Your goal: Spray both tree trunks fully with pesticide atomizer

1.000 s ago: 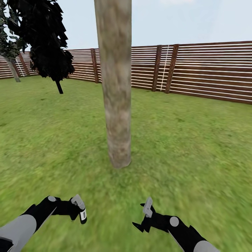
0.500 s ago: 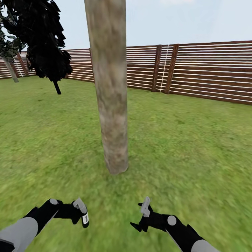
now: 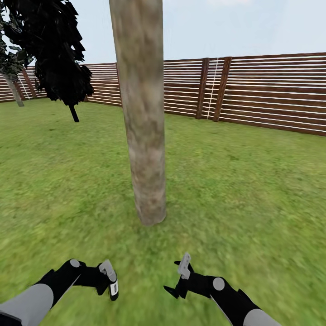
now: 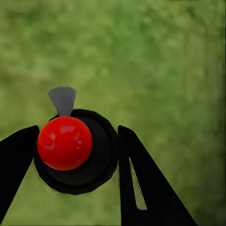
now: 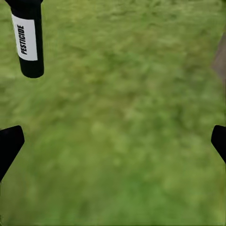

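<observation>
The left gripper (image 3: 110, 283) was clamped on the pesticide atomizer (image 3: 113, 288), hanging just above the lawn (image 3: 253, 190), red top (image 4: 64, 142) between the fingers (image 4: 141, 183). The right gripper (image 3: 179, 280) was spread wide and held nothing. The tree trunk (image 3: 142, 136) stood right ahead, well inside the fence (image 3: 267, 93), with a dark conifer (image 3: 61, 59) back near it.

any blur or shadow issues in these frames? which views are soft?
Head view: lawn smeared near the bottom edge, mottled grey-brown trunk casts no shadow. Left wrist view: grass blurred, red-topped black sprayer sharp. Right wrist view: grass soft, white PESTICIDE label legible.
</observation>
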